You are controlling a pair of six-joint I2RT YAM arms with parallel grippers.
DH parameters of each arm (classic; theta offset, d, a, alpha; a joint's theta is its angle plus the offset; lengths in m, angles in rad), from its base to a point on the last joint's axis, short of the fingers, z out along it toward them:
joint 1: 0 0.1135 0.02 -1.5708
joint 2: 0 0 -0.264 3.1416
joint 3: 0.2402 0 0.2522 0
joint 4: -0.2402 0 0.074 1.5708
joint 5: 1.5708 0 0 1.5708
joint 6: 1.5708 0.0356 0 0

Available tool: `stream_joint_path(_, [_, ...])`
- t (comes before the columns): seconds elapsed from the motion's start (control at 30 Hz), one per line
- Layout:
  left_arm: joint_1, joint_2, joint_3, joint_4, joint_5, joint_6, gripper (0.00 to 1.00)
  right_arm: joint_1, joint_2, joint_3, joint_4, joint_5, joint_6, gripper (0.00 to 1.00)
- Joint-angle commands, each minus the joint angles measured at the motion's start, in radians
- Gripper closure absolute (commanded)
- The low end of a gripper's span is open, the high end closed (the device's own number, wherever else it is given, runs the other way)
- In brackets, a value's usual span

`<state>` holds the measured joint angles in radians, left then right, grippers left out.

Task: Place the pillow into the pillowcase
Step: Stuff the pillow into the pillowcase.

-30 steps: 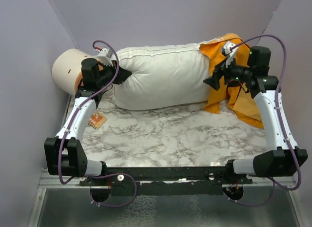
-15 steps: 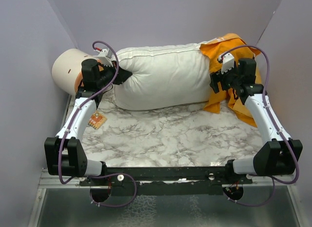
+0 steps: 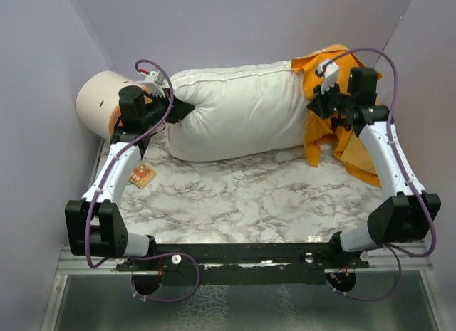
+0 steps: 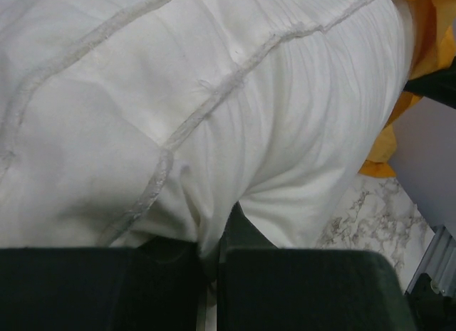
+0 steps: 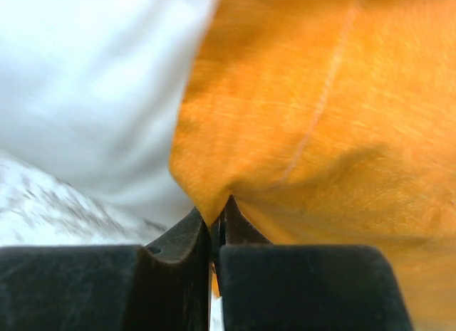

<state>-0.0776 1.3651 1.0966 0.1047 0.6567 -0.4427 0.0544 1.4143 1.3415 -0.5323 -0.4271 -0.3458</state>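
Your white pillow [image 3: 235,121] lies across the worktop [image 3: 249,196], with only its right end in the orange pillowcase [image 3: 356,149]. Your left fingers [image 4: 142,288] pinch pillow fabric and your right fingers [image 5: 171,274] pinch the pillowcase. Most of the pillow is uncovered.

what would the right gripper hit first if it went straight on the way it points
The right gripper, shut on the pillowcase, points into more of that orange cloth; the pillow probably lies just behind, depth unclear.

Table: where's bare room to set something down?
Free: the marble tabletop between the pillow and the base rail, right of the small orange card. Crowded: the far edge, taken up by the cylinder, pillow and pillowcase.
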Motion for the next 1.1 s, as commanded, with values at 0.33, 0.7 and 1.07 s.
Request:
stream_joint_path(0.33, [-0.048,-0.117,0.105,0.082,0.134,-0.086,1.0,0.369,0.426,0.789,-0.204,-0.384,0.127,0.99])
stream_joint_path(0.7, [-0.048,-0.132,-0.106,0.062,0.065,-0.041,1.0,0.1,0.295,0.407,-0.163,-0.343,0.068,0.61])
stream_joint_path(1.07, [-0.047,-0.054,-0.121,-0.091,-0.126,0.058,1.0,-0.034,-0.057,0.03,-0.14,-0.388,-0.077,0.09])
